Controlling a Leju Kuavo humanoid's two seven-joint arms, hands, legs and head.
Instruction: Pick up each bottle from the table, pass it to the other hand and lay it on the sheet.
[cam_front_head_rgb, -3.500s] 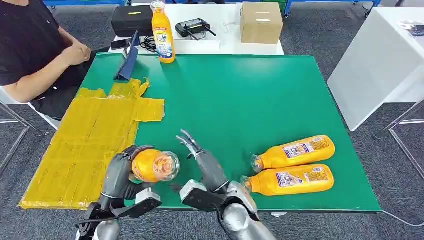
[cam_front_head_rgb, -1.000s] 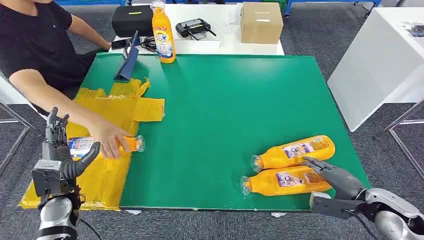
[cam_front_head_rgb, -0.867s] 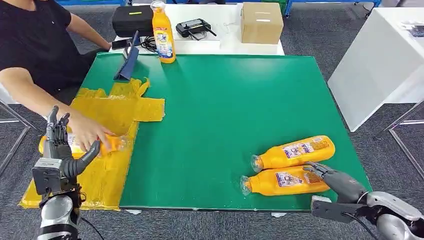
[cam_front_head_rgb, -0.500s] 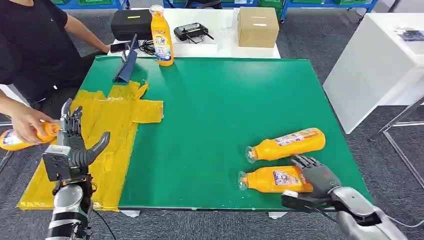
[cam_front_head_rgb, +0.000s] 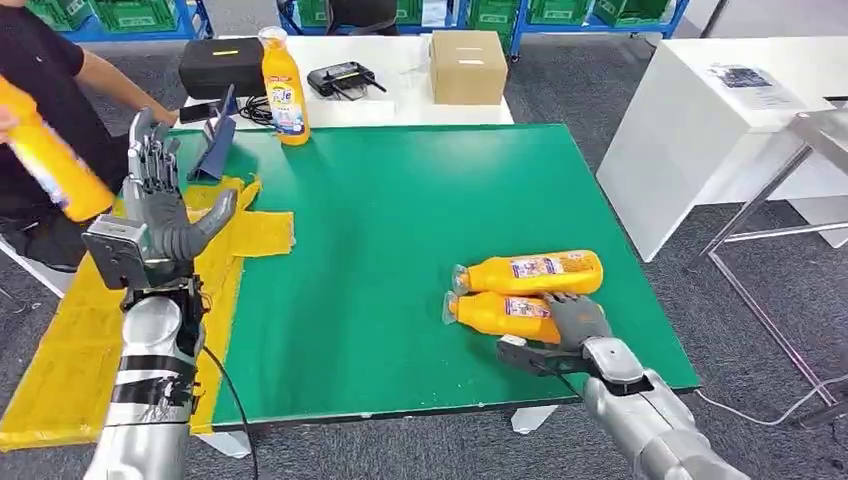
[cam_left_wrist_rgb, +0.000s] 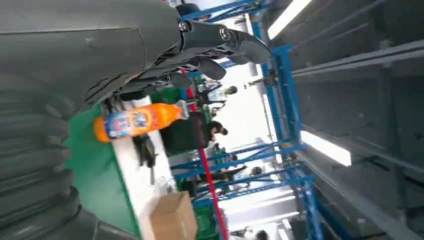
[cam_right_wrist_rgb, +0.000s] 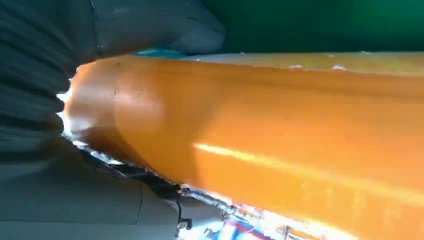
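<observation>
Right fingers (cam_front_head_rgb: 575, 318) now grip the nearer bottle (cam_front_head_rgb: 495, 312); left fingers (cam_front_head_rgb: 152, 165) stay spread, empty.

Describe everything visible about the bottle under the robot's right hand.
The nearer bottle is orange, glossy plastic with a blue and white label and a clear cap. It lies on its side on the green table, cap toward the robot's left, close alongside a second lying bottle. The right hand covers its base end; in the right wrist view its fingers press against the orange body.
</observation>
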